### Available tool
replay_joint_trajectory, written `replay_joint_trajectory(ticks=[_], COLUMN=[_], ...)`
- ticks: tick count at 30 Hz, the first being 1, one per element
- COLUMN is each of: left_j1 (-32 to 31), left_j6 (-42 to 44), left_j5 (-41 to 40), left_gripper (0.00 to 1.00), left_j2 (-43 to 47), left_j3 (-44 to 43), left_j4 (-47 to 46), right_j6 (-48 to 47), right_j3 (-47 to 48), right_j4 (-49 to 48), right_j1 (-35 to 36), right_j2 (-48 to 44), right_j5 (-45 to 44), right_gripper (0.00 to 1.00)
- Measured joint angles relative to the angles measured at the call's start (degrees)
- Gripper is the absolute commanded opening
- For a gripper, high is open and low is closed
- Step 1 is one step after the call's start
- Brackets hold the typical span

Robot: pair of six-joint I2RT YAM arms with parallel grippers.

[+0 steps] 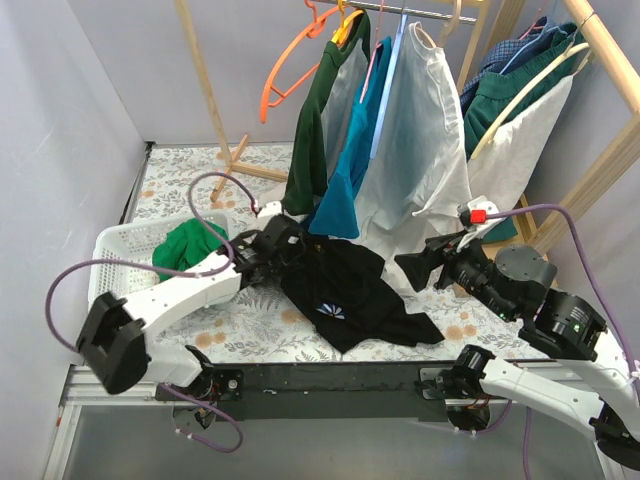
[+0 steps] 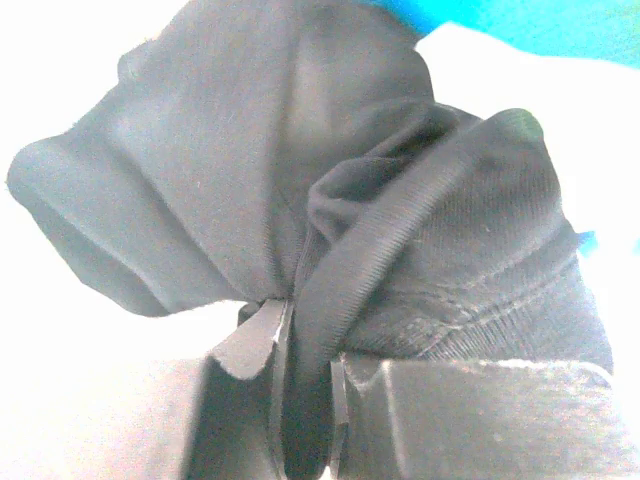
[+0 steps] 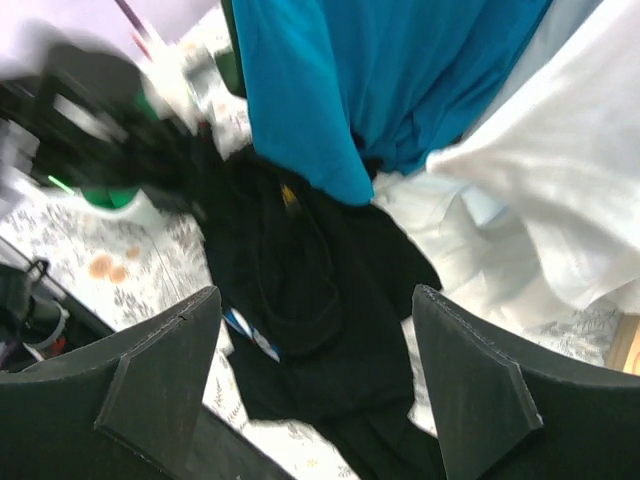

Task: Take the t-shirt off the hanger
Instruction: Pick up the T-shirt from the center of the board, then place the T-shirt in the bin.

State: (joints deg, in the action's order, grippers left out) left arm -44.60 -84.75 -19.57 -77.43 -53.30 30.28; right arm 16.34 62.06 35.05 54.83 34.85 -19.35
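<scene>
Flowery table (image 1: 250,340) is carrying a black t-shirt (image 1: 350,295) near its front edge. The left gripper (image 2: 305,345) is pinching its cloth tight. The right gripper (image 1: 413,268) is hanging nearby, fingers wide apart.

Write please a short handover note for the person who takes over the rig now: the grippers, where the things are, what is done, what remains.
Left gripper: shut on a ribbed edge of the black knit t-shirt.
Right gripper: open, holding nothing, hovering to the right of the t-shirt and pointed at it.
T-shirt: lies crumpled on the flower-patterned table cover, its upper end below the hanging teal shirt.
Done: the t-shirt is on the table, not on the rail, and one gripper has hold of it.
Left: no hanger shows in it in any view. Check whether one is inside before pulling further.
</scene>
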Motion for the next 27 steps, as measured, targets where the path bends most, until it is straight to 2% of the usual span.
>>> replay_joint_trajectory(ticks=[7,12,17,21,25,27], left_j1=[-0.1,-0.1,0.1,0.3,1.3,5.2], left_j6=[1.4,1.4,3.6,7.8,13.7,17.1], left_j5=[-6.8,-15.5,-25.4,-32.9,-37.1,-35.1], left_gripper=[0.0,0.0,0.0,0.0,0.0,0.0], left_j2=[10.7,11.2,9.6,7.3,5.7,4.4], left_j3=[-20.5,-38.9,-56.5,-66.6,-68.8,-68.1], left_j4=[17.9,31.3,40.3,42.2,41.0,39.4], right_j6=[-0.2,-0.5,-1.1,-1.4,-1.6,-1.7], right_j3=[-6.1,-8.9,-9.4,-9.4,-9.4,-9.4], right_j4=[1.7,0.6,-2.5,-5.1,-6.5,-6.9], right_j1=[0.0,0.0,0.0,0.0,0.0,0.0], right_j2=[0.9,2.1,4.3,6.3,8.3,8.6], right_j5=[2.3,4.2,6.5,9.0,11.0,11.5], right_gripper=[0.95,0.96,0.96,0.95,0.95,0.94])
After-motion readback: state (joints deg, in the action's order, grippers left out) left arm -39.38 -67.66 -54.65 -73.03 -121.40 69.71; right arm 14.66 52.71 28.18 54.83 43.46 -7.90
